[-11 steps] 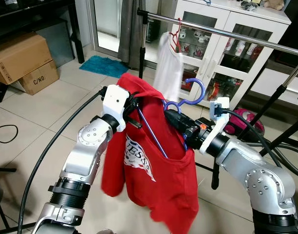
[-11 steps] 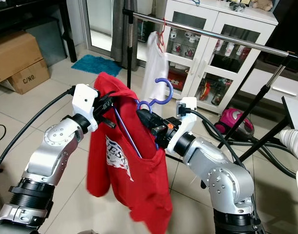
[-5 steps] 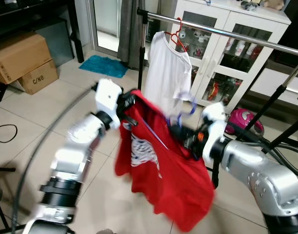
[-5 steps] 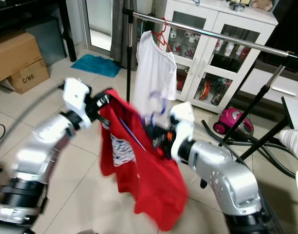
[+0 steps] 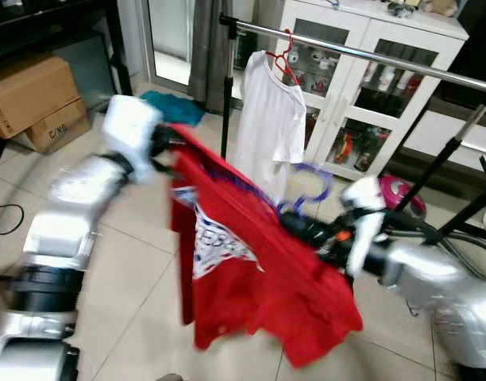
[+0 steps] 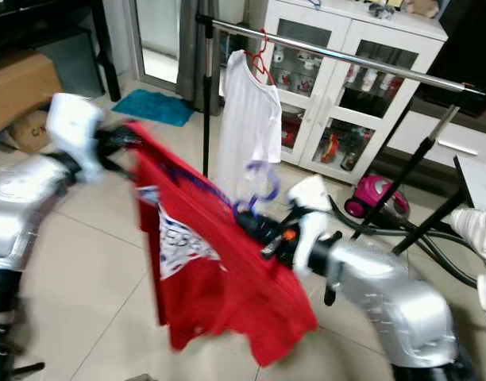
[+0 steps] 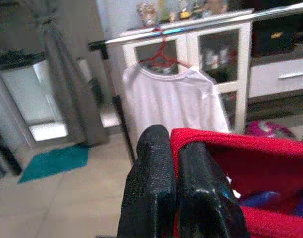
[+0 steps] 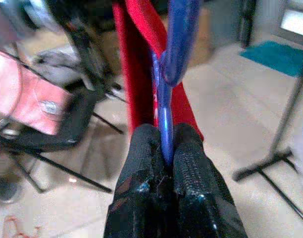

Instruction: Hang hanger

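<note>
The robot stands on a pale tiled floor holding a red T-shirt with a white chest print stretched out between its two arms, in front of a silver metal clothes rail. Both head views are smeared with motion blur, so the arms look soft-edged.

The right gripper has its two black fingers clenched on the neck of a blue plastic hanger; the wrist view shows the blue stem squeezed between the pads, with red cloth draped just beyond it. The hanger's hook curls up just above the shirt's upper edge, below the rail and not touching it, beside the hem of a white T-shirt that hangs from the rail on a red hanger.

The left gripper is raised out to the robot's left. Its fingers are pressed together on the red fabric at the shirt's shoulder, the cloth folded over one fingertip. From that high point the shirt slopes down toward the right gripper, and the rest hangs loose, clear of the floor.

Behind the rail stands a white cabinet with glass doors, and a magenta vacuum cleaner sits on the floor near the rail's black legs. Brown cardboard boxes are stacked at the far left, and a teal mat lies by the doorway.
</note>
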Robot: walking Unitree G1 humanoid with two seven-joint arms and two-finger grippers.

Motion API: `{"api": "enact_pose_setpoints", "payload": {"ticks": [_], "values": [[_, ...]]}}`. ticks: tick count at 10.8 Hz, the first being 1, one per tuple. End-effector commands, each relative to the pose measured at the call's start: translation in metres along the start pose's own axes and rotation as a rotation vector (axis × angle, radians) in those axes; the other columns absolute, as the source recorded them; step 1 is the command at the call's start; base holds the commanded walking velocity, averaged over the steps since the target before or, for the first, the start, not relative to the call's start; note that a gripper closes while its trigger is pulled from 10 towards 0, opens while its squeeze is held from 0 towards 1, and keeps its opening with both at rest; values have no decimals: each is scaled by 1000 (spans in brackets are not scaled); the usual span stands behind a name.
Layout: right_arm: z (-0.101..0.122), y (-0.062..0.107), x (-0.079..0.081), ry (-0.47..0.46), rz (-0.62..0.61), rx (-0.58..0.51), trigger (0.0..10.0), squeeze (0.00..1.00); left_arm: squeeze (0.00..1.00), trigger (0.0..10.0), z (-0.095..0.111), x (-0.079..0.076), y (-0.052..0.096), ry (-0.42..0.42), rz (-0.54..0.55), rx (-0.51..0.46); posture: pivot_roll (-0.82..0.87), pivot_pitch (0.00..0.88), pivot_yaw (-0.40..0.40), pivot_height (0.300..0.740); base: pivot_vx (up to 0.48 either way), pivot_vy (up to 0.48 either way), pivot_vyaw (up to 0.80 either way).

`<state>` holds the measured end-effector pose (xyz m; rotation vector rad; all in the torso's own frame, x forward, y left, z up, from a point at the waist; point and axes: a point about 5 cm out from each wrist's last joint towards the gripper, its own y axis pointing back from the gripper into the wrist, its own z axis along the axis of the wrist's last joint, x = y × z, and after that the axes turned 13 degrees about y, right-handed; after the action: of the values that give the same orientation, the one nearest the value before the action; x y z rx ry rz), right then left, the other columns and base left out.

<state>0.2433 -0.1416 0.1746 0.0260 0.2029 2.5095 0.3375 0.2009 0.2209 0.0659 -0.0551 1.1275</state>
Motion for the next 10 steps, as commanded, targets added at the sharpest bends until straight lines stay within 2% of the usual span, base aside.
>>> {"api": "enact_pose_setpoints", "payload": {"ticks": [1, 2, 3, 4, 6, 7, 9, 10], "values": [[3, 19, -7, -5, -6, -14, 0, 0, 0, 0, 13, 32, 10, -48, 133, -9, -26, 0, -98, 740, 0, 0, 0], [5, 25, -6, -2, 24, -32, 0, 0, 0, 0, 11, 42, 13, -45, 173, 1, -26, 0, -98, 740, 0, 0, 0], [12, 33, -2, -22, 104, -80, 0, 0, 0, 0, 8, 59, 15, 9, 229, -12, -25, 0, -96, 740, 0, 0, 0], [19, 33, -3, -60, 102, -151, 0, 0, 0, 0, 3, 59, 12, 95, 215, -31, -24, 0, -98, 740, 0, 0, 0], [25, 30, 0, -81, 121, -198, 0, 0, 0, 0, -8, 49, 4, 186, 179, -45, -30, 0, -97, 740, 0, 0, 0], [30, 23, -10, -136, 1, -272, 0, 0, 0, 0, -11, 25, -8, 276, 41, -67, -31, 0, -93, 740, 0, 0, 0], [36, 10, -36, -217, -271, -365, 0, 0, 0, 0, -14, -14, -18, 367, -101, -78, -32, 0, -90, 740, 0, 0, 0], [40, -1, -45, -214, -395, -410, 0, 0, 0, 0, -11, -55, -27, 408, -233, -77, -28, 0, -92, 740, 0, 0, 0]]}}
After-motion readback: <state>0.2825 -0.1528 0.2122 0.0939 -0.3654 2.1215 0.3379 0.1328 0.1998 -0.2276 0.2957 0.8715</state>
